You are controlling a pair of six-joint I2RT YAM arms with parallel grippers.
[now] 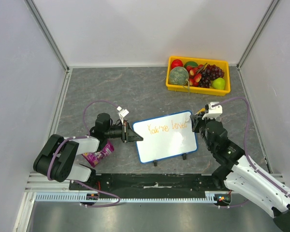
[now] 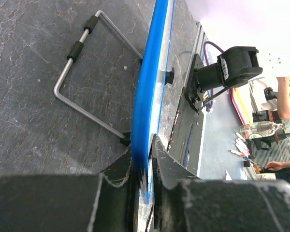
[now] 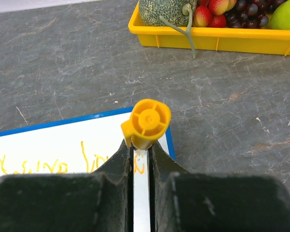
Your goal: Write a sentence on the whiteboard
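Left fingers (image 2: 113, 180) pinched board (image 1: 166, 145) edge; right fingers (image 3: 112, 164) clamped marker (image 3: 146, 122); lettering (image 1: 167, 126) one line done, we judged more outstanding.

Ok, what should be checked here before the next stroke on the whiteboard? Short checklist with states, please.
1. Left tool clamps the whiteboard by its left frame edge: ok.
2. Right tool shut on the orange marker: ok.
3. Marker tip touching the board: cannot tell, it is hidden beneath the marker's back end.
4. Sentence legible on the top line, with blank space below for more: ok.
5. Yellow tray apart from the board: ok.
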